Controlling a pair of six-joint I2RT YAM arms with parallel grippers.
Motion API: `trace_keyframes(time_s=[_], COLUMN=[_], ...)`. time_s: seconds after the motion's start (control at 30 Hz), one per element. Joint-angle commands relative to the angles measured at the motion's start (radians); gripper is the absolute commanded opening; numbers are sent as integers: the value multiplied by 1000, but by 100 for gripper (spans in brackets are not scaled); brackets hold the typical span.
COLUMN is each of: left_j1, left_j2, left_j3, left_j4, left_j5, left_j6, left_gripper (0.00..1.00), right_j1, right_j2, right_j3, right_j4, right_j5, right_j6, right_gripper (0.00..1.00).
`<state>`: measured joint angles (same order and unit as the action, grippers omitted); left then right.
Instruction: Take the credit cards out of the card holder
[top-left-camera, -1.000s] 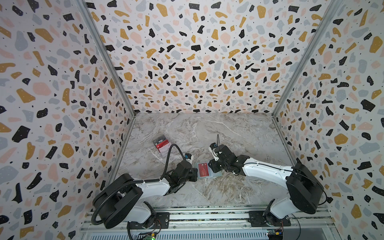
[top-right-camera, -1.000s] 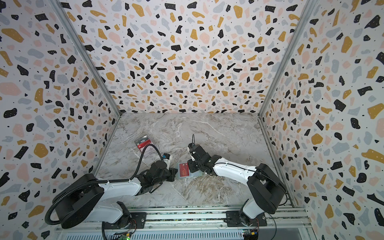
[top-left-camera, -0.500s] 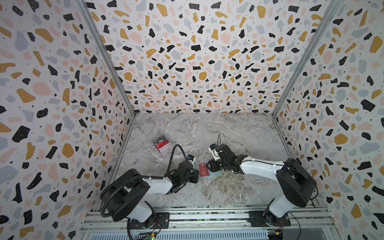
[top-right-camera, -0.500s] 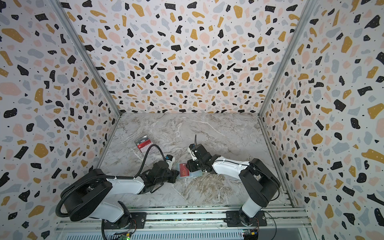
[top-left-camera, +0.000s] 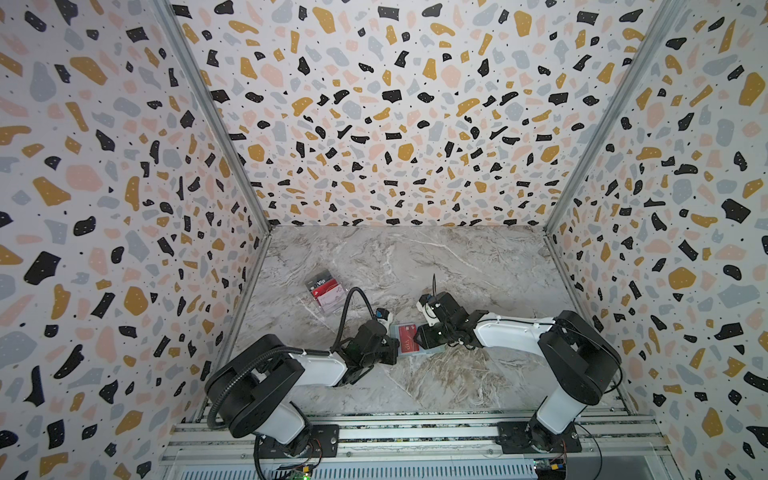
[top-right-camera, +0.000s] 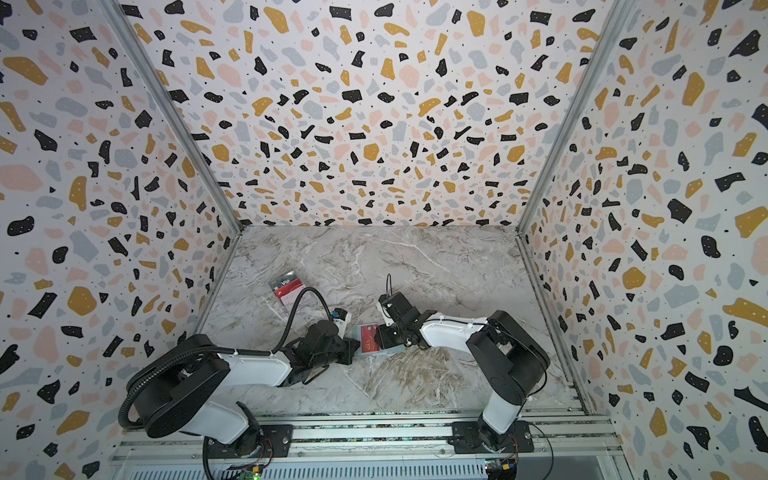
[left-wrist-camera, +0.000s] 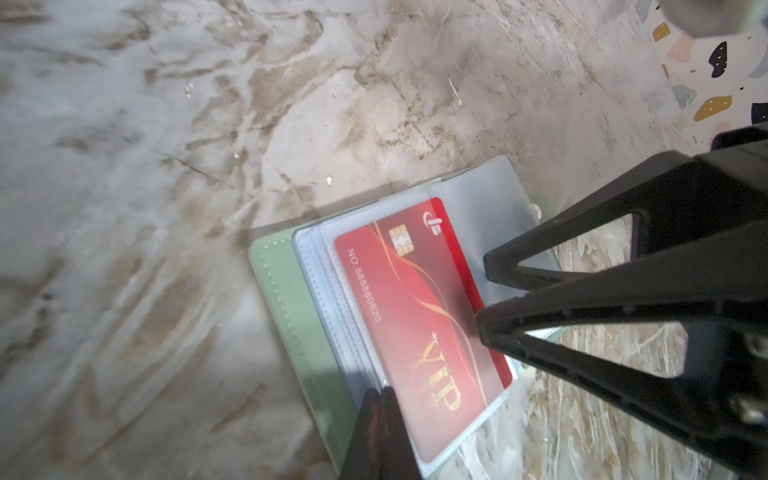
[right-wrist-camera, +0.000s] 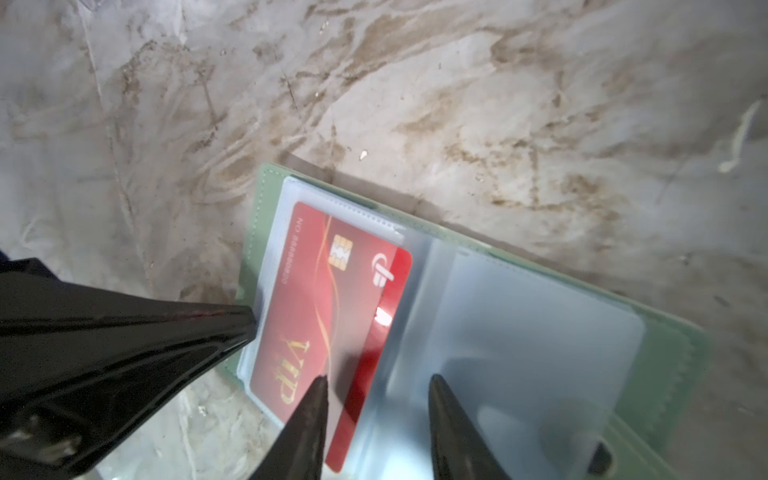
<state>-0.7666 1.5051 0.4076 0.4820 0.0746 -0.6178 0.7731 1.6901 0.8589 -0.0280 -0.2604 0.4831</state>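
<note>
The mint card holder (left-wrist-camera: 286, 299) lies open on the counter (left-wrist-camera: 145, 145). The left tool (left-wrist-camera: 376, 399), shut, presses its sleeve edge, likely pinning it. The right tool (right-wrist-camera: 376, 380), narrowly parted and empty, straddles the red card (right-wrist-camera: 316, 299) almost fully in its sleeve. It reads "VIP" and "NO 8888…". A clear pack of other cards (top-left-camera: 324, 289) lies well apart, 1 reading "Vip".

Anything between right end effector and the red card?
Only the clear sleeve, covering the red card except a bare strip by the fold. The open right end effector sits at that strip; the shut left end effector pins the card holder at its outer edge.
</note>
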Motion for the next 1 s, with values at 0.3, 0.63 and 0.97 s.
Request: trace_keyframes(time_s=[0.3, 0.63, 0.97], left_j1=[6, 6, 6], left_j2=[4, 9, 17], left_j3=[-33, -43, -51], left_j4=[44, 52, 61], left_j5=[13, 14, 14], left_j6=[-5, -8, -12], left_gripper=[0, 0, 0], right_j1=[-49, -62, -63], right_j2=[47, 62, 50], right_j3=[-35, -41, -37], right_j4=[74, 129, 133], right_j5=[-165, -275, -292], right_j6=[59, 76, 73], right_gripper=[36, 30, 26])
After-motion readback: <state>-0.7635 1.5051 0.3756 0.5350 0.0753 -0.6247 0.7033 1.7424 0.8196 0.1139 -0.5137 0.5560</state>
